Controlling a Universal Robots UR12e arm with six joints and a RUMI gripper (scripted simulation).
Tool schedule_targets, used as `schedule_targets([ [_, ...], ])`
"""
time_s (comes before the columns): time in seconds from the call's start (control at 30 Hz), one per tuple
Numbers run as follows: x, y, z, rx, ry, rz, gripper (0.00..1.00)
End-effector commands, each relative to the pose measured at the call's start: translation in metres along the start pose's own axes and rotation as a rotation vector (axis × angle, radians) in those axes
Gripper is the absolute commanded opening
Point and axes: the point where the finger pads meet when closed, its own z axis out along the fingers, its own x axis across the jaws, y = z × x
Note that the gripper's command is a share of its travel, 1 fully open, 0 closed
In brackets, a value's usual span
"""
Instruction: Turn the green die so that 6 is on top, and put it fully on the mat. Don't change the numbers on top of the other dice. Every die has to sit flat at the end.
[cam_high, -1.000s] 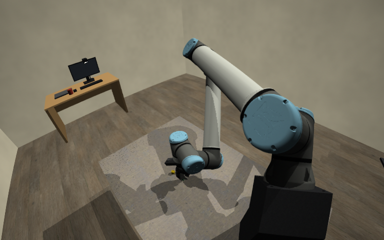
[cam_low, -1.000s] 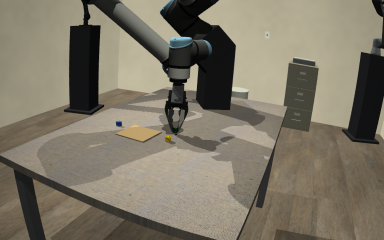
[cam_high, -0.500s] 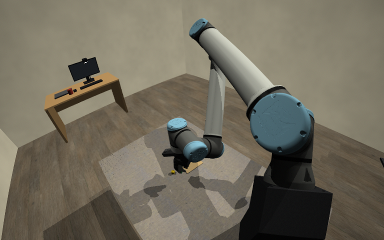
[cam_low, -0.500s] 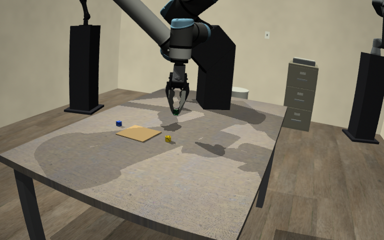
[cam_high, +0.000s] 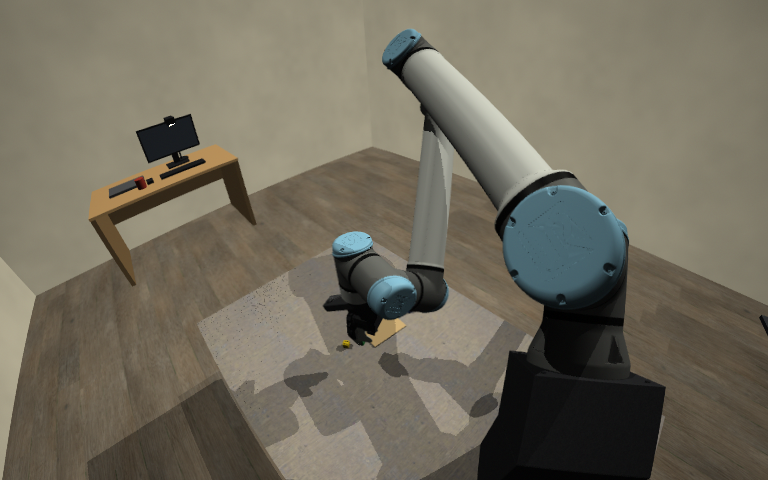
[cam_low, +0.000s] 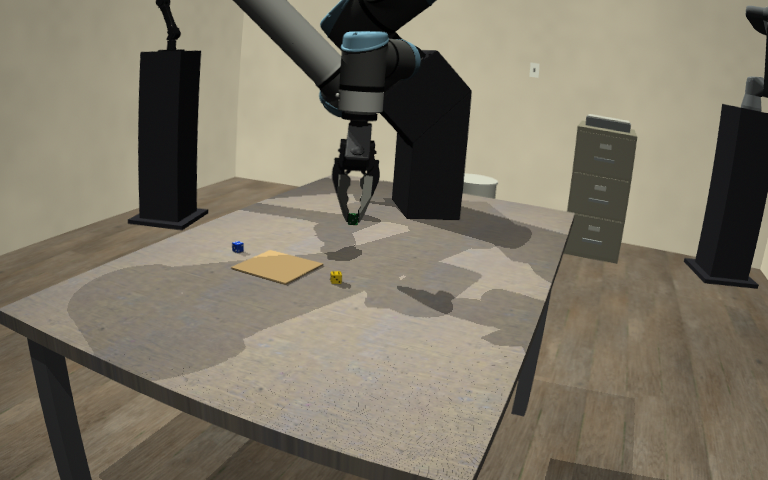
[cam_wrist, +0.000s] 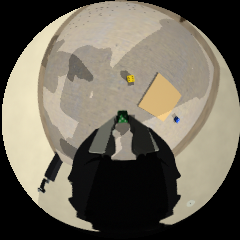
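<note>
My gripper points straight down and is shut on the small green die, held clear above the table with its shadow below it. The die also shows at my fingertips in the wrist view. I cannot read its top face. The tan mat lies flat on the table to the left of and nearer than the gripper; it also shows in the wrist view. A yellow die sits on the table just off the mat's right edge. A blue die sits off the mat's far left corner.
The arm's black pedestal stands at the table's far edge behind the gripper. A black column stands on the floor to the left, a grey filing cabinet to the right. The table's edges are far from the dice.
</note>
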Motion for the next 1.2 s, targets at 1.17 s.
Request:
schedule_targets([
  [1.17, 0.094, -0.017, -0.001, 0.000, -0.004, -0.725, 0.03],
])
